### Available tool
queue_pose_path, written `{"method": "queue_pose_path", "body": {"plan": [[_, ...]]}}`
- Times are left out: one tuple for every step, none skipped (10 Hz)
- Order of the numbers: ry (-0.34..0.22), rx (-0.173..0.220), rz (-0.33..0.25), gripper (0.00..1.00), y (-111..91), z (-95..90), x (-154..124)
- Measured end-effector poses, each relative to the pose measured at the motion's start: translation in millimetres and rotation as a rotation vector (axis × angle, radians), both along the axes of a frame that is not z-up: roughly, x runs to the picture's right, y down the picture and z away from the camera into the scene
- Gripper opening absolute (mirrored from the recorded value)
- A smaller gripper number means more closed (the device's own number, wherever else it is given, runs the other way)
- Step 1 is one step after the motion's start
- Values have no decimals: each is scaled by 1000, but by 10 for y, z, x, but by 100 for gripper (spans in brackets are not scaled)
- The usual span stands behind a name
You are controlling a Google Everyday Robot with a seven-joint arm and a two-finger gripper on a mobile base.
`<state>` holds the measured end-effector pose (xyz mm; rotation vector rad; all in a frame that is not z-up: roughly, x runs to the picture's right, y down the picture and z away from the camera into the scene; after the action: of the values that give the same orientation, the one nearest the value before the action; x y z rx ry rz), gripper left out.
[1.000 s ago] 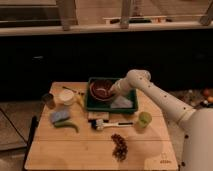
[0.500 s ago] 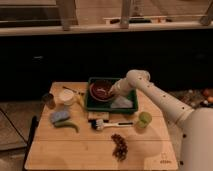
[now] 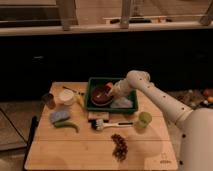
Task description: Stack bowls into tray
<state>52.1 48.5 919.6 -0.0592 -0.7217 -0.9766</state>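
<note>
- You have one dark green tray (image 3: 111, 108) on the tabletop (image 3: 75, 147).
- One red-brown bowl (image 3: 100, 96) shows in its left half; you cannot tell if others lie beneath.
- One claw (image 3: 113, 90) hangs by the bowl's right rim, released.

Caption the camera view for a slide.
Gripper poised at the red-brown bowl inside the green tray on a wooden table.

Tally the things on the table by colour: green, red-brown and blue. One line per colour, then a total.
Green: 3 (tray, lime cup, long vegetable)
Red-brown: 2 (bowl in the tray, the grape bunch at the table's front)
Blue: 1 (sponge)
Total: 6
</note>
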Motion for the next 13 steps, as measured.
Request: {"method": "queue_pose_path", "body": {"plan": [[1,-1,1,80,5,0,7],[3,-2,2,80,3,-4,10],[6,-2,1,80,5,-10,8],[10,1,1,80,-3,-27,19],[19,11,5,80,-31,-79,53],[25,24,5,80,-68,-149,61],[30,42,5,80,-122,-250,62],[34,54,6,80,-151,-313,75],[38,68,7,80,-164,-377,85],[40,84,7,80,-193,-450,77],[41,100,7,80,-223,-514,57],[44,113,9,80,-253,-578,54],[50,133,17,80,-303,-671,80]]}}
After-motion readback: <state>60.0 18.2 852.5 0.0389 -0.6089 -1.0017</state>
